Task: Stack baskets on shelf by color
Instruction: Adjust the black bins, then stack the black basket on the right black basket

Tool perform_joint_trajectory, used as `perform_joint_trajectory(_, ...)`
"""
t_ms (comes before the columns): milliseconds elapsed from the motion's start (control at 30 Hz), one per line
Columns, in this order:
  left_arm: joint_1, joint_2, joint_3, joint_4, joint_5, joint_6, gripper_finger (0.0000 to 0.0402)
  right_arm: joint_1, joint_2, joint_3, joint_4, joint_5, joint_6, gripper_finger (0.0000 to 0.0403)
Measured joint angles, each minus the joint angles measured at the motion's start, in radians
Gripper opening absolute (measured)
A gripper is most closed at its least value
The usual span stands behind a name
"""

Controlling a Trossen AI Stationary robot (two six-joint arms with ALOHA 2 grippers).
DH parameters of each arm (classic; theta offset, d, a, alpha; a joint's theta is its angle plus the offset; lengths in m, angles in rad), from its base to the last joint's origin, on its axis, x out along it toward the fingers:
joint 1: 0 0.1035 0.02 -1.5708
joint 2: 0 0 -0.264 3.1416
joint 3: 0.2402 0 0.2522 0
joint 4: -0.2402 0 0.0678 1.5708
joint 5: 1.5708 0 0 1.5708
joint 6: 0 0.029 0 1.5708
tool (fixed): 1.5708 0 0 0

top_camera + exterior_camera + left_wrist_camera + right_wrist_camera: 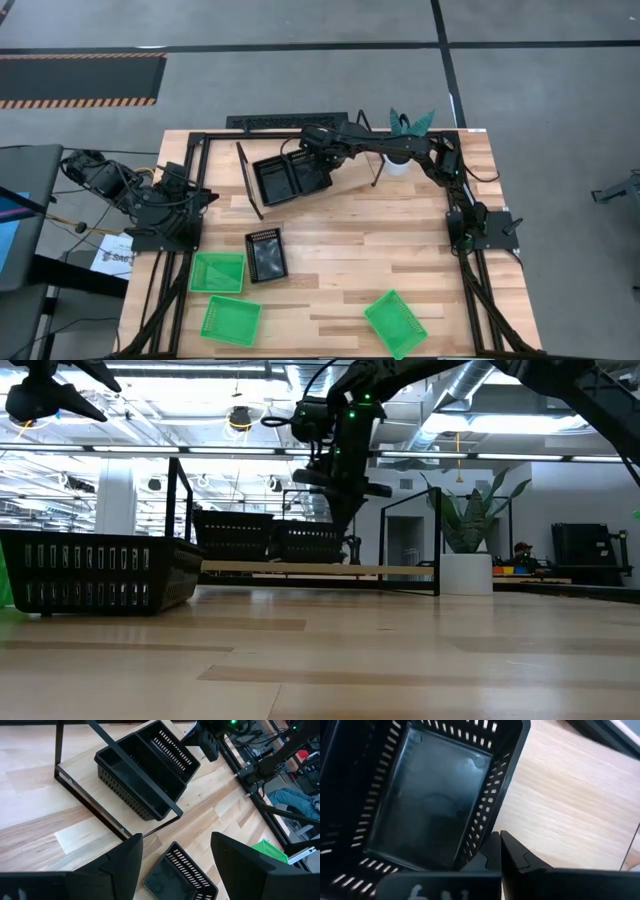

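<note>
Black basket under right gripper

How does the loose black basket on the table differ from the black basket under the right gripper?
The loose black basket sits on the bare table in front of the shelf; the shelf basket sits on the shelf beside another black one.

The right gripper is shut at the shelf basket's rim; nothing touches the loose one.

Both are black, mesh-sided, upright.

Three black baskets show: two side by side on the shelf, at and, and one on the tabletop. Three green baskets lie on the tabletop, at and. One shelf.
</note>
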Motion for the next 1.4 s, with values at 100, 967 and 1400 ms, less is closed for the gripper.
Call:
perform_joint_trajectory(100, 0.0, 0.0, 0.0, 0.0, 0.0, 0.0, 0.0226, -0.002, 0.0, 0.0, 0.013, 0.001, -0.021, 0.0009)
perform_joint_trajectory(967, 0.0, 0.0, 0.0, 0.0, 0.012, -0.036, 0.0226, 0.401, 0.066, 0.328, 0.045, 0.101, 0.119, 0.0215)
perform_joint_trajectory(1400, 0.0, 0.001, 0.0, 0.0, 0.065, -0.075, 0.0226, 0.496, 0.305, 0.328, 0.158, -0.081, 0.274, 0.0226)
